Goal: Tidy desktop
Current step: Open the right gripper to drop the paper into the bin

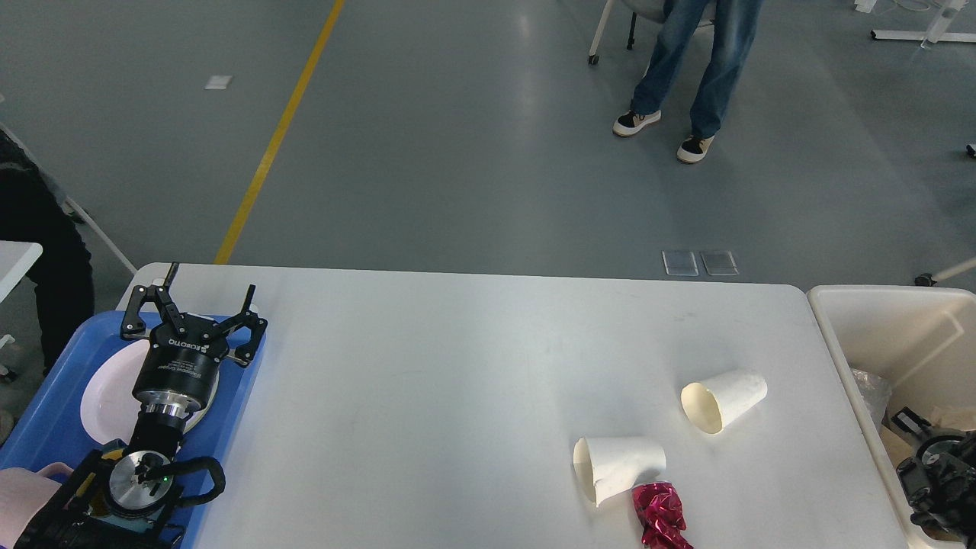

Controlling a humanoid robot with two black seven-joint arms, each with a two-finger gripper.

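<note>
The white desktop fills the middle of the head view. Two white paper cups lie on their sides at its right: one farther back, one nearer, touching a crumpled magenta foil wrapper at the front edge. My left gripper is open and empty, held over the far end of the blue tray. My right gripper is dark and low over the beige bin at the right edge; its fingers cannot be told apart.
A white plate lies in the blue tray, and a pink object shows at the bottom left corner. The bin holds cardboard scraps and clear plastic. A person's legs stand on the floor beyond the table.
</note>
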